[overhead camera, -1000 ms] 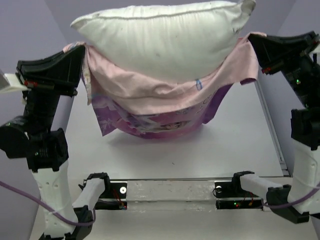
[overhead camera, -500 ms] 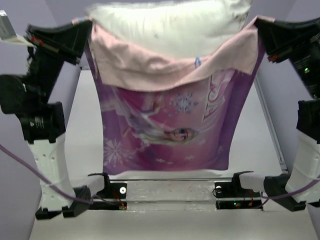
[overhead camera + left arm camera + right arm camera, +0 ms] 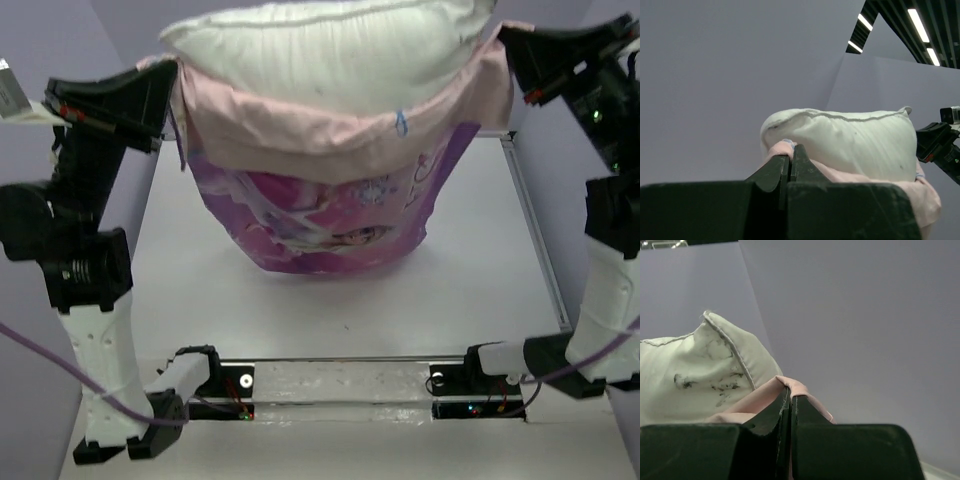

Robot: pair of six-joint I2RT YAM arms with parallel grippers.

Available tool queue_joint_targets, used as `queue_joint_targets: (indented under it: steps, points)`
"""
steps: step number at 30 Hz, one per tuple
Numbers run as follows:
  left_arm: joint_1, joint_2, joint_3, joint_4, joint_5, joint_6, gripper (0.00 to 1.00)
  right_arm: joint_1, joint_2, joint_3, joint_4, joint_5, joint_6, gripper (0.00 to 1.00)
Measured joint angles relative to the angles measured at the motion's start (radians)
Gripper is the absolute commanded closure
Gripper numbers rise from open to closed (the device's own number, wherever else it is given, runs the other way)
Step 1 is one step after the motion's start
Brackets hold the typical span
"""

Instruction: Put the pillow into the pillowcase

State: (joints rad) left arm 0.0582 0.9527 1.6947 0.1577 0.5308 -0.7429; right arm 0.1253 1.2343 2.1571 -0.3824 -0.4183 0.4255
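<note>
The pillow (image 3: 330, 50) rides high over the far side of the table (image 3: 300, 320), its lower part sunk in the mouth of the pillowcase (image 3: 330, 210), which hangs below like a sack so the pillow's weight can settle it deeper. My left gripper (image 3: 790, 161) is pinched tight on the hem's left corner and my right gripper (image 3: 790, 400) on its right corner, raised and spread to hold that mouth open.

A pale grey table (image 3: 450, 300) carries a shiny mounting strip (image 3: 340, 385) along its near edge, with the left arm base (image 3: 200, 372) and right arm base (image 3: 480, 372) on it. The pillowcase (image 3: 330, 215) sags low over the table's middle; whether it touches cannot be told
</note>
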Motion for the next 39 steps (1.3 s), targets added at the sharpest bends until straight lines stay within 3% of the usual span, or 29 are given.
queue_joint_targets:
  steps: [2, 4, 5, 7, 9, 11, 12, 13, 15, 17, 18, 19, 21, 23, 25, 27, 28, 31, 33, 36, 37, 39]
  points:
    - [0.0, 0.096, 0.122, 0.007, -0.009, 0.002, 1.0, 0.0, 0.15, 0.228, -0.026, 0.004, -0.008, 1.0]
    - [0.003, 0.084, 0.074, 0.054, -0.032, 0.001, 1.0, -0.002, 0.151, 0.233, -0.035, 0.012, -0.014, 1.0]
    - [0.003, 0.052, 0.007, 0.098, -0.045, -0.002, 1.0, -0.002, 0.078, 0.07, 0.078, 0.017, -0.006, 1.0]
    - [0.003, -0.037, -0.167, 0.113, -0.06, -0.007, 1.0, -0.002, -0.066, -0.179, 0.116, 0.021, 0.003, 1.0]
    - [0.003, -0.033, -0.149, 0.087, -0.03, -0.018, 1.0, 0.0, -0.089, -0.172, 0.065, 0.002, 0.005, 1.0]
    - [-0.005, 0.044, 0.016, -0.006, 0.01, -0.013, 1.0, 0.004, -0.028, -0.027, -0.027, -0.022, 0.001, 1.0]
    - [-0.005, 0.088, 0.129, -0.033, 0.01, -0.011, 1.0, 0.004, 0.038, 0.126, -0.077, -0.023, -0.003, 1.0]
    - [-0.003, 0.158, 0.262, -0.043, -0.005, -0.008, 1.0, 0.004, 0.125, 0.298, -0.082, -0.011, -0.005, 1.0]
    - [0.003, 0.211, 0.391, -0.019, -0.034, 0.003, 1.0, -0.001, 0.177, 0.417, -0.019, 0.018, -0.012, 1.0]
    - [0.004, 0.156, 0.348, 0.004, -0.051, 0.008, 1.0, -0.002, 0.066, 0.24, 0.057, 0.026, -0.007, 1.0]
    - [0.004, 0.108, 0.256, 0.071, -0.066, 0.009, 1.0, -0.002, -0.06, -0.002, 0.148, 0.03, 0.003, 1.0]
    - [0.005, 0.022, 0.113, 0.105, -0.069, 0.003, 1.0, -0.002, -0.136, -0.105, 0.145, 0.027, 0.01, 1.0]
    - [0.005, -0.021, 0.089, 0.098, -0.052, -0.007, 1.0, -0.002, -0.151, -0.09, 0.124, 0.01, 0.014, 1.0]
    - [0.002, 0.042, 0.239, 0.002, 0.008, -0.01, 1.0, 0.001, -0.079, 0.032, 0.067, -0.032, 0.018, 1.0]
    - [0.003, 0.187, 0.516, -0.054, 0.014, 0.0, 1.0, 0.0, 0.048, 0.274, 0.015, -0.034, 0.015, 1.0]
    - [0.003, 0.236, 0.606, -0.044, -0.016, 0.007, 1.0, -0.001, 0.127, 0.385, 0.039, 0.006, 0.008, 1.0]
    - [0.005, 0.204, 0.502, 0.003, -0.038, 0.022, 1.0, -0.002, 0.118, 0.354, 0.05, 0.017, 0.006, 1.0]
    - [0.005, 0.056, 0.159, 0.085, -0.059, 0.016, 1.0, -0.002, -0.064, -0.047, 0.158, 0.032, 0.014, 1.0]
    - [0.005, 0.015, 0.049, 0.063, -0.052, 0.005, 1.0, -0.001, -0.087, -0.11, 0.109, 0.008, 0.016, 1.0]
    - [0.0, 0.122, 0.219, -0.062, 0.008, 0.002, 1.0, 0.006, 0.016, 0.069, -0.034, -0.021, 0.011, 1.0]
    - [0.0, 0.191, 0.327, -0.081, 0.003, 0.006, 1.0, 0.005, 0.121, 0.251, -0.048, -0.011, 0.004, 1.0]
    - [0.003, 0.23, 0.373, -0.06, -0.034, 0.016, 1.0, -0.001, 0.182, 0.362, -0.029, 0.019, -0.004, 1.0]
